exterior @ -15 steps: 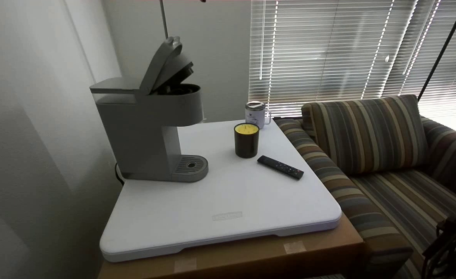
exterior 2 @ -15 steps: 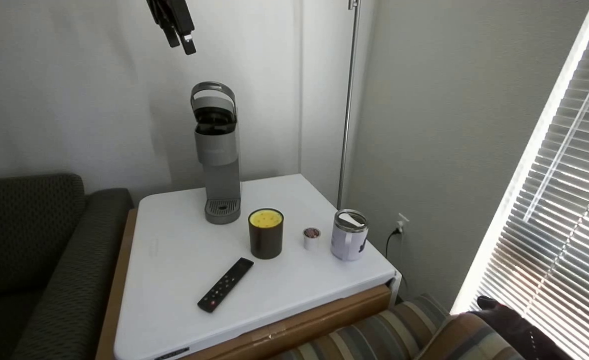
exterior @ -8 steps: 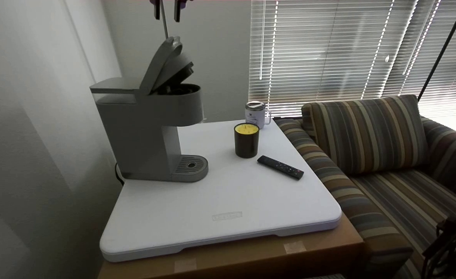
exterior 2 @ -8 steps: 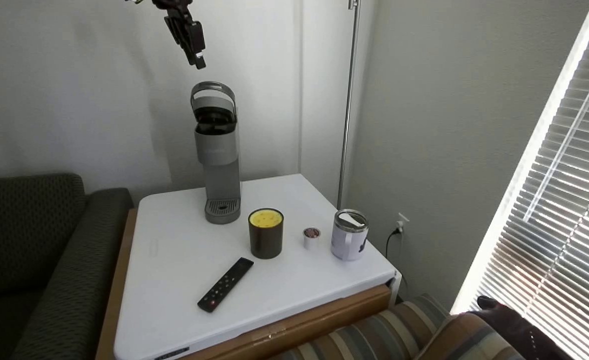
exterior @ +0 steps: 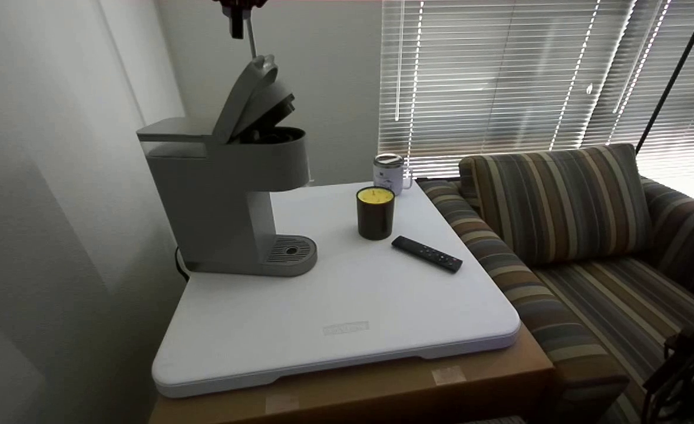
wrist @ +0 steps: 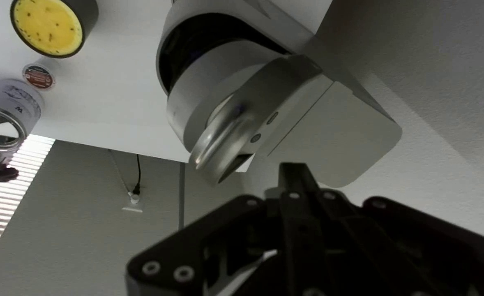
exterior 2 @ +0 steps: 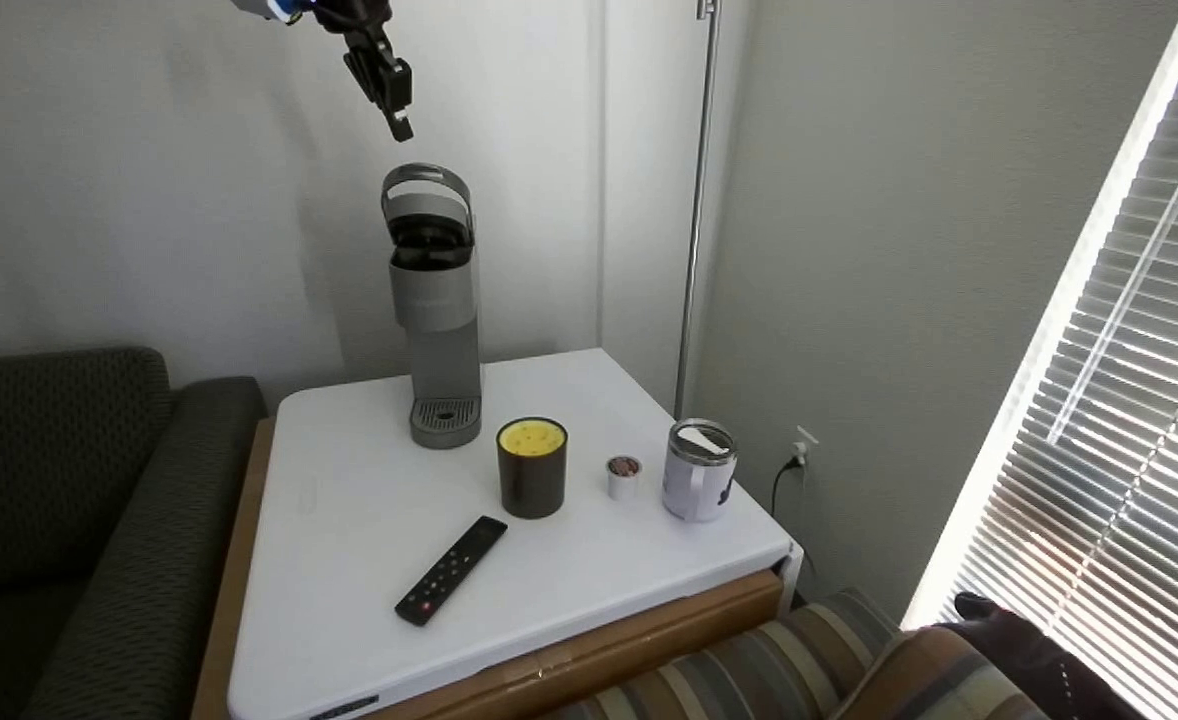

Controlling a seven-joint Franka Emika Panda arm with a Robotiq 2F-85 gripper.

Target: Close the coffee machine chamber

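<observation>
Matte grey and boxy, the single-serve coffee machine (exterior: 214, 206) stands toward ten o'clock on the white rectangular tabletop (exterior: 264, 321) in an exterior view, its round, dark-rimmed chamber (exterior: 276, 162) open beneath the raised, hinged grey lid (exterior: 242, 100). In an exterior view, a dark cylindrical jar (exterior 2: 532, 485) with yellow filling stands at the machine's five o'clock, and the black jointed gripper (exterior 2: 401, 131) hangs clear of the lid at eleven o'clock, its fingers pressed together.

Boxy grey coffee machine (exterior: 205, 206) sitting upright, left of frame in an exterior view, chamber (exterior: 279, 154) totally open, lid (exterior: 251, 103) tipped up.
</observation>
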